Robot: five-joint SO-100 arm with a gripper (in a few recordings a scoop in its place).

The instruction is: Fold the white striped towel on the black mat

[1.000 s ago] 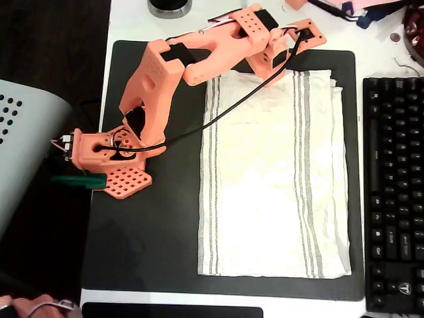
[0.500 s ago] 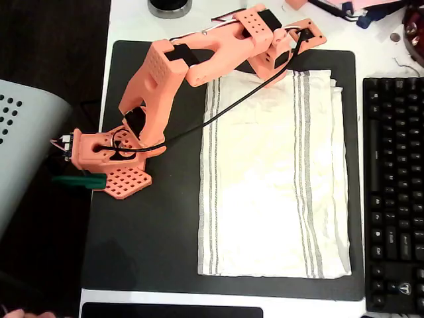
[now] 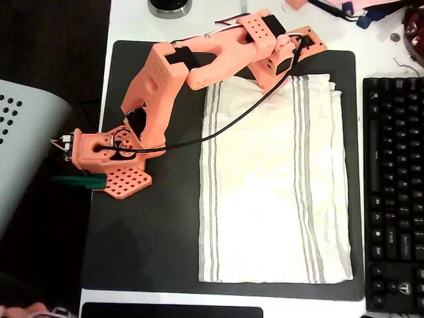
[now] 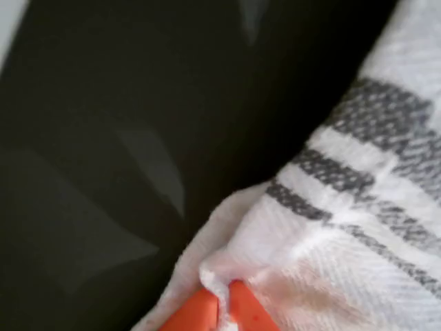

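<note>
The white striped towel (image 3: 265, 185) lies spread flat on the right half of the black mat (image 3: 152, 232), its grey stripes running up and down the overhead view. My orange gripper (image 3: 279, 71) sits at the towel's top edge, between the two stripe groups, its fingertips hidden under the wrist. In the wrist view the two orange fingertips (image 4: 207, 312) are closed together at the bottom of the picture, with a small fold of the towel (image 4: 358, 207) edge pinched between them. The gripper (image 4: 224, 310) holds that fold just above the mat (image 4: 103, 138).
My arm's base (image 3: 109, 156) stands on the mat's left part, with a green clamp (image 3: 79, 180) beside it. A black keyboard (image 3: 394, 192) lies right of the mat. A grey perforated object (image 3: 26, 152) is at the left, a dark round object (image 3: 169, 6) at the top.
The wrist has shifted slightly right and down onto the towel's top edge. The towel has slid a little toward the bottom of the picture, and its top right corner sits differently.
</note>
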